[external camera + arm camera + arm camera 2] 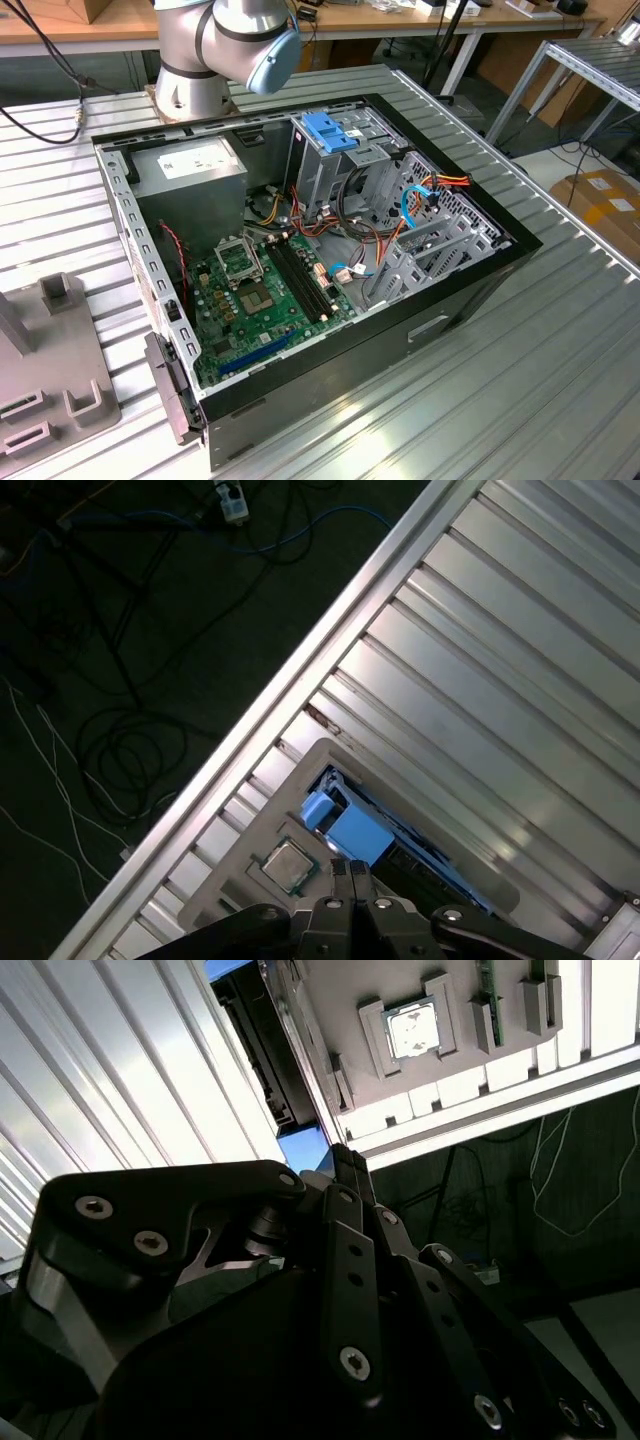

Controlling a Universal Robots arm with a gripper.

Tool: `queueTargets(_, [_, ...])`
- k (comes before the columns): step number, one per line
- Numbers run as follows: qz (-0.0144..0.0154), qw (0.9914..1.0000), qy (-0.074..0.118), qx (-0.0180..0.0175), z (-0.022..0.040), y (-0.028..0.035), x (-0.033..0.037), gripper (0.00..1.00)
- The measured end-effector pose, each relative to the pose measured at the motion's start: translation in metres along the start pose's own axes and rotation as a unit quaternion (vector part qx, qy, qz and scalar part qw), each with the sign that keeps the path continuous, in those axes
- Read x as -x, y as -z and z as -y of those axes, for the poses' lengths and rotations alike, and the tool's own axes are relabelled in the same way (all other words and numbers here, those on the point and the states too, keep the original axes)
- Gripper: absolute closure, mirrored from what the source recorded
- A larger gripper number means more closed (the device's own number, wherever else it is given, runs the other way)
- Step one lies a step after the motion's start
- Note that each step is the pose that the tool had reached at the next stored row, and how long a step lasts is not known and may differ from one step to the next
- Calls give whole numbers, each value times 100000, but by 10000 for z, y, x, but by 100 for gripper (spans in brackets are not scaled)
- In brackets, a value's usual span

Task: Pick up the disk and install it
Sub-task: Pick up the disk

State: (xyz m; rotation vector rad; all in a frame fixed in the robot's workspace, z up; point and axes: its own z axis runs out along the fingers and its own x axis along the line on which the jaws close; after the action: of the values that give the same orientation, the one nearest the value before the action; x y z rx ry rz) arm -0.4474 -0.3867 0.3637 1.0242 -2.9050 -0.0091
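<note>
The disk point(352, 830) stands on edge in a slot of a grey fixture point(240, 880), its blue plastic rail facing up and its dark body running off behind. My gripper point(352, 872) hangs just above that blue end, fingers pressed together with nothing between them. In the second wrist view the shut gripper point(345, 1160) points at a patch of the disk's blue rail point(303, 1150), and the dark disk edge point(265, 1055) runs along the fixture point(450, 990). The open computer case point(480, 290) lies on the table.
A processor chip point(287, 863) sits in a pocket of the fixture beside the disk. The fixture point(60, 370) lies at the exterior view's left, near the table edge point(290, 690), with cables on the floor beyond. Inside the case are a blue-topped drive cage point(328, 130), power supply point(190, 170) and motherboard point(270, 290).
</note>
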Motion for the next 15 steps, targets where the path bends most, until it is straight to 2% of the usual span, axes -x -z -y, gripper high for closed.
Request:
queueTargets(4, [-53, 99976, 2209, -123, 0, 0, 0, 89])
queueTargets(8, [-117, 99893, 4616, -259, 0, 0, 0, 89])
queueTargets(15, [-183, 99746, 7113, -398, 0, 0, 0, 89])
